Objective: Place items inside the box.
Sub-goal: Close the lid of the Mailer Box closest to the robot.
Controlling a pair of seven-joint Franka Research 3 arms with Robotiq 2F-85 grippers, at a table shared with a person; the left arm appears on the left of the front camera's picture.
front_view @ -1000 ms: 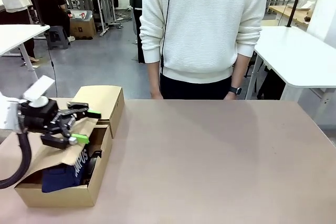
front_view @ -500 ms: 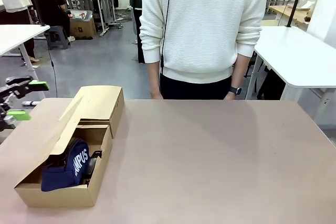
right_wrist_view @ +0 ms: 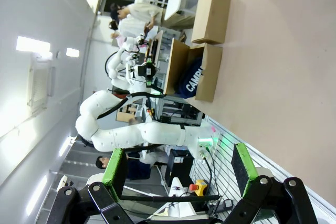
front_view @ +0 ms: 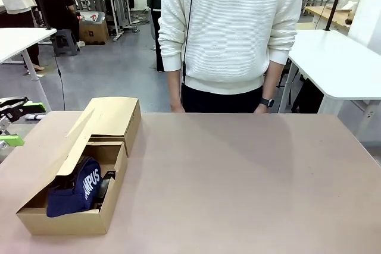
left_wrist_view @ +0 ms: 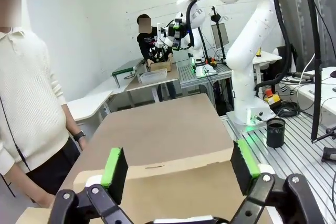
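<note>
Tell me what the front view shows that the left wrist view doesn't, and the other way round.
Front view alone: the inside of the open brown cardboard box, holding a navy zip pouch lettered CAMPUS, and the left gripper at the table's left edge seen from outside, jaws open.

Left wrist view alone: the right arm's white base past the table's far end.

Both: the brown tabletop, the cardboard box, and the person in the white knitted sweater standing at the table.

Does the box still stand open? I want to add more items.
Yes, the box has its lid raised, showing the navy pouch inside.
</note>
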